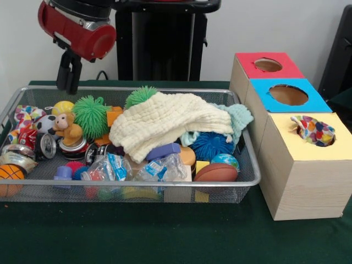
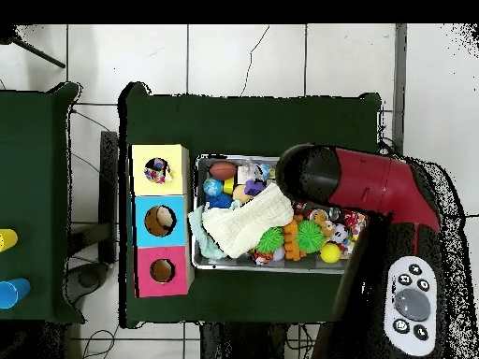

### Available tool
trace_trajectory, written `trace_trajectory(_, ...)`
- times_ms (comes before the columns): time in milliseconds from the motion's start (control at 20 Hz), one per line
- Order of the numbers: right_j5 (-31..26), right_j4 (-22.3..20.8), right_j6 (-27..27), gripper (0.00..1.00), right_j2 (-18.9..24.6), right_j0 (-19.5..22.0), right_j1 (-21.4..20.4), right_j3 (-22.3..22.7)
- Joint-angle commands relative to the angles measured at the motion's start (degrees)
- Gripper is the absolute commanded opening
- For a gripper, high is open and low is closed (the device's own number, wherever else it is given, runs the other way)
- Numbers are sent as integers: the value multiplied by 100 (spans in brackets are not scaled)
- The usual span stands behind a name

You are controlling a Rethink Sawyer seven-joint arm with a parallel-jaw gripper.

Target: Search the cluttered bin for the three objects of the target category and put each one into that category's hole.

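The silver wire-mesh bin (image 1: 33, 192) lies full of toys; it also shows in the overhead view (image 2: 271, 269). One polka-dot cloth (image 1: 314, 131) sits in the round hole of the yellow-topped box (image 1: 286, 148), bulging above the rim; it also shows in the overhead view (image 2: 156, 170). A second polka-dot cloth (image 1: 25, 116) lies at the bin's left end, seen from overhead beside the arm (image 2: 352, 222). A third is hidden. My gripper (image 1: 70, 82) hangs empty above the bin's near left side, above and in front of that cloth. The arm hides it from overhead.
A cream waffle cloth (image 1: 165, 124) drapes over the bin's middle, with a mint knitted cloth (image 1: 237, 116) at its right. Green spiky balls, a plush monkey (image 1: 67, 127), cans and balls fill the rest. Blue-topped (image 1: 289, 94) and red-topped (image 1: 268, 65) boxes stand behind the yellow one.
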State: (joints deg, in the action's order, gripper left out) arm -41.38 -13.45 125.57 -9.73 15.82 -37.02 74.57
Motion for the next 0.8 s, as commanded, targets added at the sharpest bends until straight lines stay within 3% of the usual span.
trace_trajectory(50,320,-518,-340,0,285,-32,323,760)
trace_trajectory(150,429,-549,-384,0,363,48,313,838)
trace_trajectory(200,429,-590,-353,100,381,63,313,845)
trace_trajectory(800,732,-828,-26,100,196,52,384,933)
